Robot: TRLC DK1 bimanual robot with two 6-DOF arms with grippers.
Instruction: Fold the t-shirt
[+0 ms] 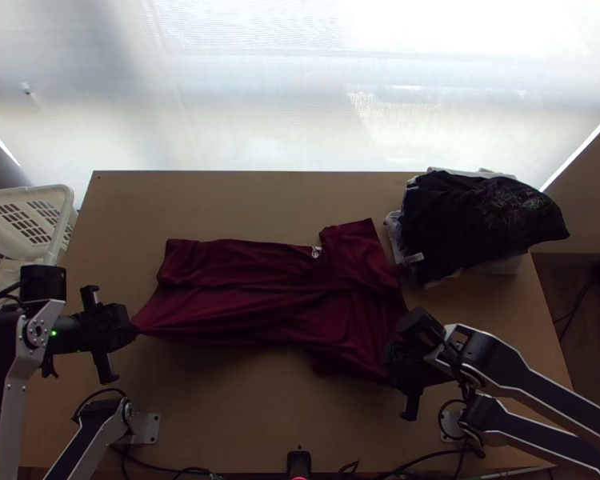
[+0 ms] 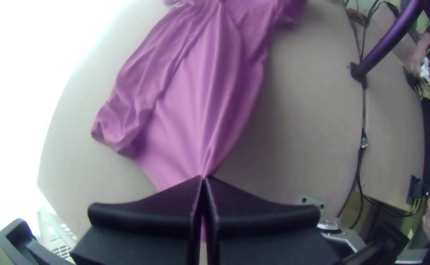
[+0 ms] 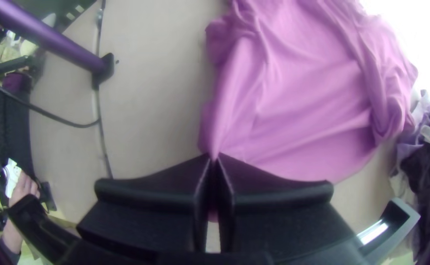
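A dark red t-shirt (image 1: 276, 292) lies wrinkled across the middle of the table in the top view, its left end drawn to a point. At that point my left gripper (image 1: 134, 329) is shut on the cloth. My right gripper (image 1: 390, 364) holds the shirt's near right corner. In the left wrist view the shirt (image 2: 190, 93) fans out from the left gripper (image 2: 203, 177), whose fingers meet on it. The right wrist view has the shirt (image 3: 303, 98) pinched in the right gripper (image 3: 214, 156), with folds running from the fingertips.
A pile of dark and white clothes (image 1: 476, 224) sits at the table's far right corner, close to the shirt. Beyond the left edge stands a white basket (image 1: 28, 192). A black stand (image 1: 298, 462) and cables are at the near edge.
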